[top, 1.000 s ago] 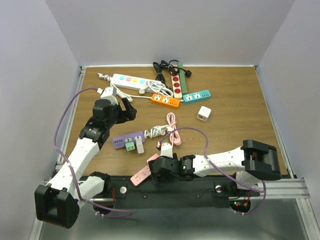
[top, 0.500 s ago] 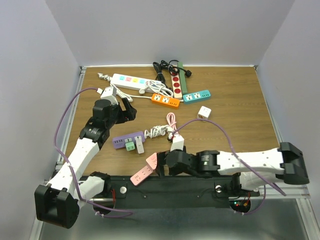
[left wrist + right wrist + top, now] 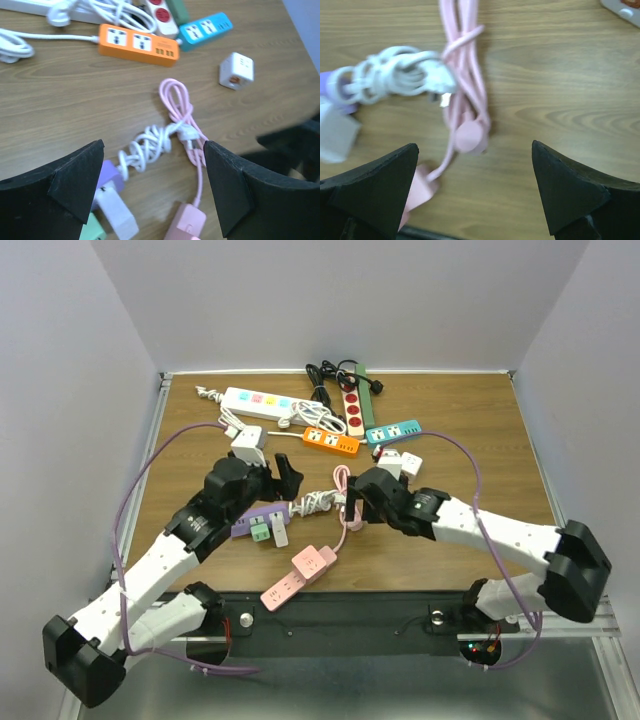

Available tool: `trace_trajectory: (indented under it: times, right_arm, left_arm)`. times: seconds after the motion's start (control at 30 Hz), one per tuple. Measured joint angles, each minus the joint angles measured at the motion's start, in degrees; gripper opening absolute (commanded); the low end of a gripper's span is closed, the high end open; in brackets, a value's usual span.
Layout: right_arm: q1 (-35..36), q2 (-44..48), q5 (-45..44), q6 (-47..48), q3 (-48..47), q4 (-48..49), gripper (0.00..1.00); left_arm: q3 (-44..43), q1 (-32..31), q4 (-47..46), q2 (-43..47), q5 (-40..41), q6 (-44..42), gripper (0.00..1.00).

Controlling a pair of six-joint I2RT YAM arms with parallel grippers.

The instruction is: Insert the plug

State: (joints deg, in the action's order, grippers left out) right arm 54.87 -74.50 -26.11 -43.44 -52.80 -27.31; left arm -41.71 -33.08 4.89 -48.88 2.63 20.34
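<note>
The pink power strip lies at the table's near edge, and its cable runs up to a pink coil. The round pink plug lies at the coil's end, next to a white plug on a bundled white cord. My right gripper is open, hovering above the pink plug with the jaws to either side of it. My left gripper is open and empty above the white cord, just beyond the purple strip. The purple strip holds a green and a white adapter.
A white strip with coloured switches, an orange strip, a teal strip and a red-and-green strip with black cable lie at the back. A white cube adapter sits right of the coil.
My right arm has swung from the near edge by the pink strip up to the pink coil. My left arm has moved slightly right and up, still near the purple strip and white cord.
</note>
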Motion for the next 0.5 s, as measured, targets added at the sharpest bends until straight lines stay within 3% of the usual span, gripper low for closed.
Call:
trace_trajectory:
  times: [0.27, 0.5]
  right_arm:
    - [-8.00, -8.72, 5.75, 8.50, 0.15, 3.82, 0.99]
    - [-8.79, -14.43, 12.90, 13.22, 0.13, 11.21, 0.97]
  left_arm:
    - [1.14, -14.40, 1.86, 2.60, 4.87, 0.61, 0.91]
    - [3.10, -20.79, 2.73, 1.99, 8.68, 3.32, 0.91]
